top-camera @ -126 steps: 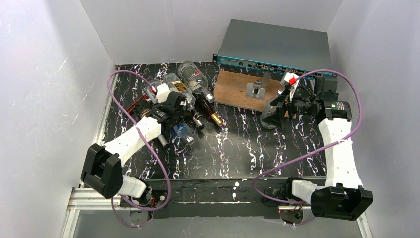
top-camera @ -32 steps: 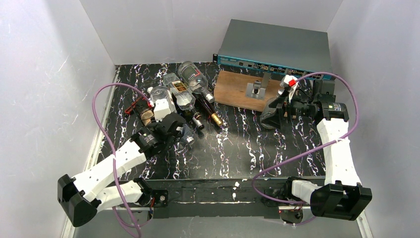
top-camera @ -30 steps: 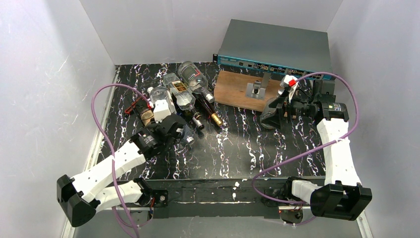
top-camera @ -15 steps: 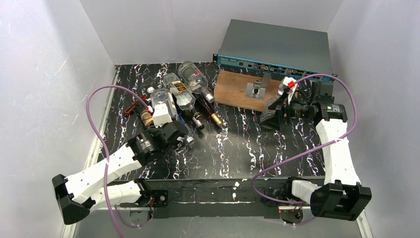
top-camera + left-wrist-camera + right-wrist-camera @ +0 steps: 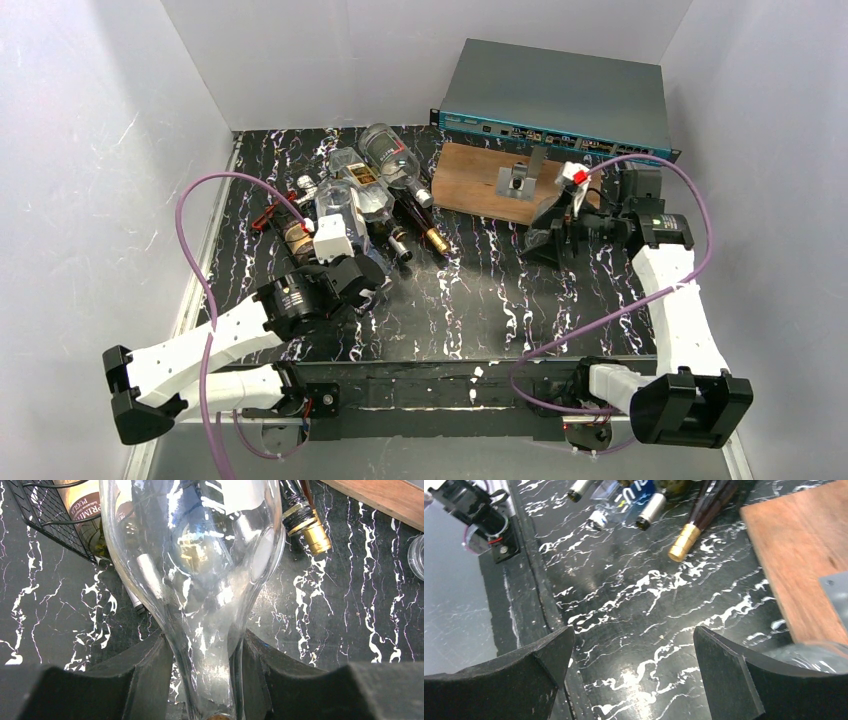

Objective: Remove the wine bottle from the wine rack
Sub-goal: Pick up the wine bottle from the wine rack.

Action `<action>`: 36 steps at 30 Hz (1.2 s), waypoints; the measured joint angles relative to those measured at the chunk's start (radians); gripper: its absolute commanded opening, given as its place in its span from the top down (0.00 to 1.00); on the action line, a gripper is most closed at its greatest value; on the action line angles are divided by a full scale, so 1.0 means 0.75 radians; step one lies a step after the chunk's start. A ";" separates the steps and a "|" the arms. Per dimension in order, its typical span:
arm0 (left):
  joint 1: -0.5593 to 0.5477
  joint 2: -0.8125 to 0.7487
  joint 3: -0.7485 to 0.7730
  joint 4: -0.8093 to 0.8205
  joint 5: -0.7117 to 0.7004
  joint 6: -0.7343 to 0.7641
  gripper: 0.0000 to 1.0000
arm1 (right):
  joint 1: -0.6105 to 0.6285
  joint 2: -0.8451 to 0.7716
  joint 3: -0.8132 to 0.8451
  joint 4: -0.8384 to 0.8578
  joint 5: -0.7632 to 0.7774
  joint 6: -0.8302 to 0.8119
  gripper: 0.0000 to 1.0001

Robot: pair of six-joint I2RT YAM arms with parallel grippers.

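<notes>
My left gripper (image 5: 347,277) is shut on the neck of a clear glass wine bottle (image 5: 336,203). In the left wrist view the bottle (image 5: 200,555) fills the middle and its neck sits between my fingers (image 5: 145,675), with the gripper (image 5: 207,680) around it. The black wire wine rack (image 5: 45,522) shows at the upper left, holding a labelled bottle (image 5: 87,502). From above, the rack (image 5: 288,222) is mostly hidden under bottles. My right gripper (image 5: 552,238) is open and empty above the table; the right wrist view also shows it (image 5: 634,665).
Several other bottles (image 5: 385,155) lie beside the held one, among them a dark one with a gold cap (image 5: 432,235) (image 5: 684,542). A brown wooden board (image 5: 470,180) with a metal bracket (image 5: 517,180) lies at the back right. A grey server box (image 5: 555,95) stands behind it.
My left arm has drawn back toward the near edge, pulling the clear bottle neck-first with it. My right gripper has shifted slightly toward the near edge.
</notes>
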 measured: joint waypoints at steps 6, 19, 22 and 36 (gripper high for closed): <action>-0.024 0.000 0.001 -0.001 -0.017 -0.004 1.00 | 0.266 0.027 -0.009 0.048 0.087 0.027 0.02; -0.078 0.000 0.043 -0.012 -0.039 0.002 1.00 | 0.746 0.333 0.126 0.113 0.328 0.045 0.02; -0.094 0.000 0.064 -0.014 -0.045 0.006 1.00 | 0.771 0.335 0.126 0.171 0.337 0.082 0.02; -0.164 0.100 0.133 0.100 -0.050 0.089 1.00 | 0.723 0.157 -0.109 0.412 0.344 0.232 0.02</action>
